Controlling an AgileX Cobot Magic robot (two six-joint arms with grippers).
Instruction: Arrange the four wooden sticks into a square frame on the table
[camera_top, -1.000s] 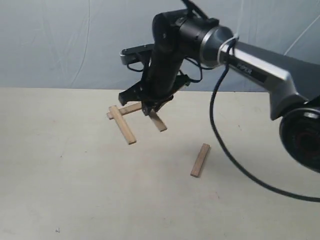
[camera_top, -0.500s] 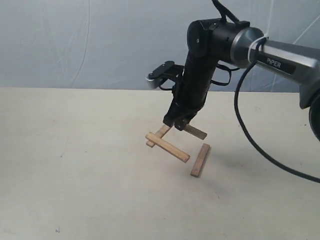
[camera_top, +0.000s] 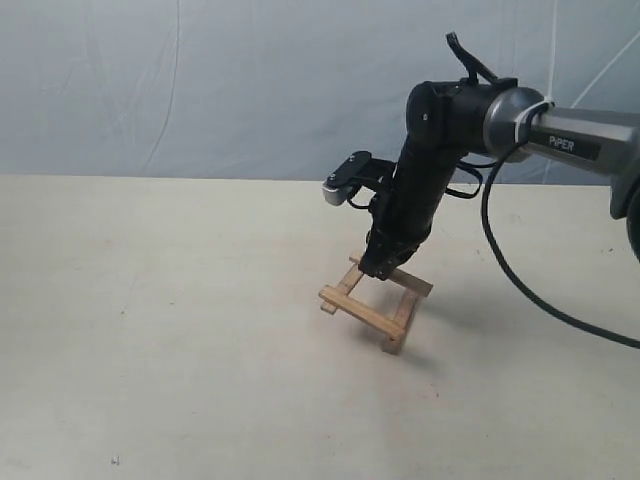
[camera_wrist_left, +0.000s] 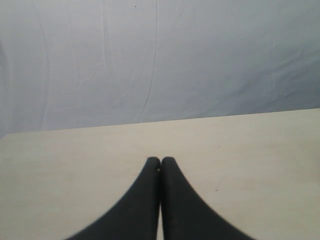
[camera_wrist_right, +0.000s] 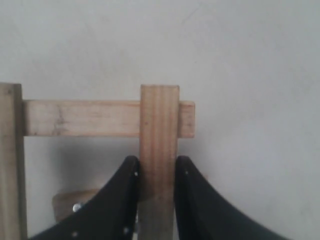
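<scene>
The right gripper (camera_top: 378, 268) is low over the table (camera_top: 150, 350). Its jaws are pinched narrow on one stick, the held stick (camera_wrist_right: 159, 120). This stick lies across the end of the far stick (camera_wrist_right: 80, 118). The side stick (camera_wrist_right: 10, 160) crosses the far stick's other end. A bit of the near stick (camera_wrist_right: 67, 202) peeks out beside the jaws.

That makes four wooden sticks, one, two, three, four. Together they will make one square frame (camera_top: 358, 311) with its ends sticking out a little. Three hang joined from the right gripper, and the fourth lies on the table, a bit right of the middle in the exterior view.

The left gripper (camera_wrist_left: 160, 161) is away from the sticks, over bare table. Its jaws are pressed tight together with nothing between them. So there are two grippers, and only one is busy.

I think the step in hand is lowering the three joined sticks onto the last stick to close the square. The next move needs care. The jaws should open slowly and then lift straight up. A small bump could push the light sticks and spoil the square.
</scene>
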